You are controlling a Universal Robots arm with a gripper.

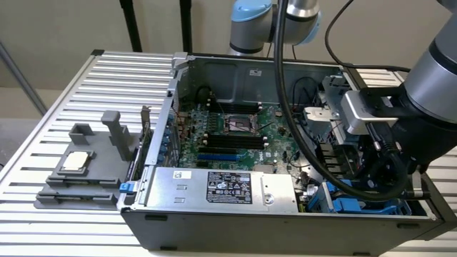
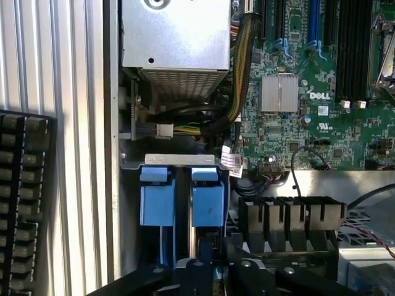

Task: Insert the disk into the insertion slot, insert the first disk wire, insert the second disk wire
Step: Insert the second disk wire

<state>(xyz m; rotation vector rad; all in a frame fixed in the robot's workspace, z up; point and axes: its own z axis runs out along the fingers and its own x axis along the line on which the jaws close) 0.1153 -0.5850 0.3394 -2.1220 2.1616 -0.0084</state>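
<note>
The arm reaches down into the open case (image 1: 236,160) at the exterior view's right, its wrist hanging over the near corner where the blue plastic shows. That blue is the slot (image 1: 357,203), tucked between the power supply (image 1: 221,187) and the case wall.

From the wrist camera I look straight down past the gripper (image 2: 200,271) onto two blue latch tabs (image 2: 208,200) standing side by side, with a dark gap between them. The gripper's black tips sit just at the near end of that gap, close over the cage. I can't tell from here whether the fingers are parted or pinched, nor whether anything is between them.

The disk (image 2: 203,237) appears to be down in the cage already — a grey edge shows just under one blue tab, though most of it is hidden. Its long axis seems to run from the gripper toward the tabs, in line with the cage.

Beyond the tabs lie loose cables (image 2: 185,129) and a white connector (image 2: 164,130), then the motherboard (image 2: 308,92) — away from the fingers, past the tabs.
</note>
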